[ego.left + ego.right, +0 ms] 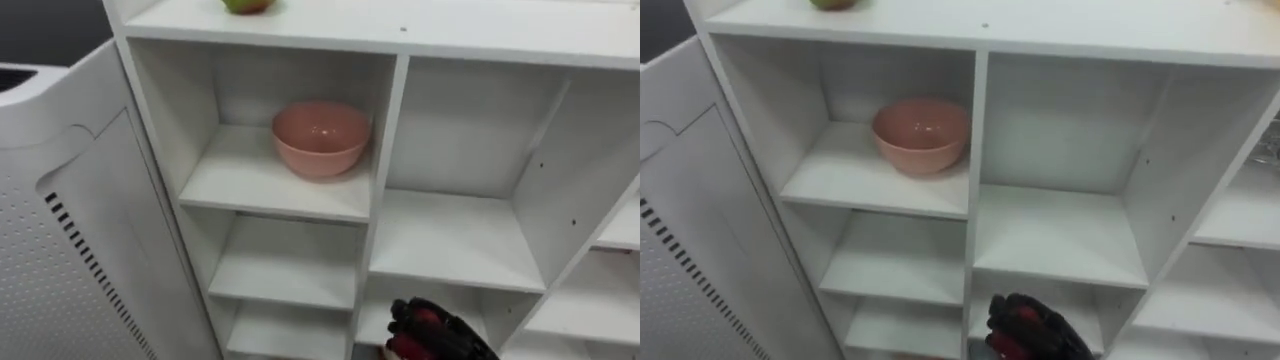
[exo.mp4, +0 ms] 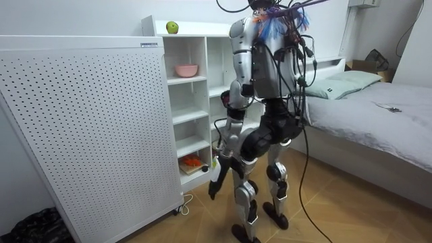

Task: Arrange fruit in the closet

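Note:
A white closet of open shelves stands in front of me, and I stand close to it. On its top lies a green apple. A pink bowl sits in the upper left compartment. Low before the middle column my right hand shows dark fingers curled round a red fruit. My left hand hangs by my thigh, fingers relaxed and holding nothing.
A white perforated panel stands against the closet's left side. Orange and red things lie in a low left compartment. A bed is to my right. The other left compartments hold nothing.

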